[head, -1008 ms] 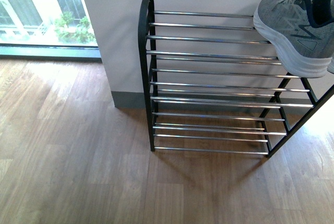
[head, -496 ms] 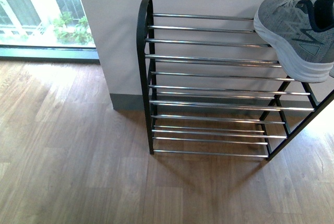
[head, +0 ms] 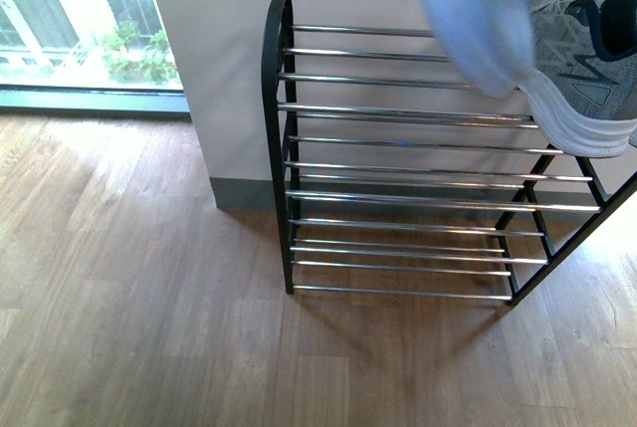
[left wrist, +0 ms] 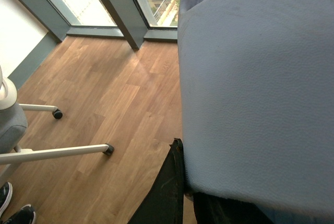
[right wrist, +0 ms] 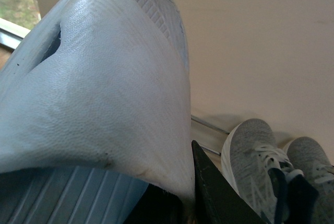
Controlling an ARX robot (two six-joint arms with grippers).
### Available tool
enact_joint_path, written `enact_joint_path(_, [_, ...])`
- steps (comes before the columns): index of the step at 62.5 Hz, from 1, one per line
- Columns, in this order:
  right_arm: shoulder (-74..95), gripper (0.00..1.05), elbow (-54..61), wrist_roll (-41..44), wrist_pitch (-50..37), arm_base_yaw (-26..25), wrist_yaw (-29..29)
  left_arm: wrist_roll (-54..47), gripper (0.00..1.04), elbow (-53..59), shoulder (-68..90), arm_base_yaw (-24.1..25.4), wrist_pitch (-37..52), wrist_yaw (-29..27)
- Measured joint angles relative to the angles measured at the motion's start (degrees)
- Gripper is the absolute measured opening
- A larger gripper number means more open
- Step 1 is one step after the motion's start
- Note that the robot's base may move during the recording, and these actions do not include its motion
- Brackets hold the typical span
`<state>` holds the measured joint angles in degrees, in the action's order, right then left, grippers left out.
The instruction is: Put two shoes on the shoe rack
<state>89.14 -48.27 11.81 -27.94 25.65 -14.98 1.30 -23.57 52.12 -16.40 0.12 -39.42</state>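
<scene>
A: What is seen nearest, taking the shoe rack (head: 398, 163) as the marker?

B: Wooden floor (head: 129, 327) is seen in front of the rack. The rack itself is stood against the white wall (head: 219, 49).

A: And the sandals?

B: One pale blue sandal (head: 468, 14) is held in the air over the rack's top bars, blurred, partly covering a grey sneaker (head: 582, 79) resting on the top tier. In the right wrist view a sandal (right wrist: 104, 104) is gripped at its strap by the right gripper (right wrist: 201, 195), jaws clenched on it. In the left wrist view a second sandal (left wrist: 255, 88) is likewise clamped by the left gripper (left wrist: 180, 192).

A: Beyond the rack?

B: A window (head: 70, 19) is seen left of it.
</scene>
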Motion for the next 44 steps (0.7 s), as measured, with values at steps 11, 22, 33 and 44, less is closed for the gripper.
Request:
enact_joint_path(11, [15.0, 0.01, -10.2, 3.6, -2.0, -0.4, -3.3, 0.0, 0.02, 0.0, 0.0, 0.0, 0.0, 0.0])
enact_joint_path(22, [29.6, 0.01, -20.2, 12.4, -5.9, -2.2, -6.1, 0.0, 0.02, 0.0, 0.0, 0.0, 0.0, 0.0])
enact_joint_path(33, [37.3, 0.01, -23.5, 22.2, -8.5, -5.2, -6.8, 0.0, 0.02, 0.0, 0.0, 0.0, 0.0, 0.0])
enact_joint_path(44, [41.5, 0.01, -25.2, 29.9, -10.8, -9.1, -8.0, 0.0, 0.02, 0.0, 0.0, 0.0, 0.0, 0.0])
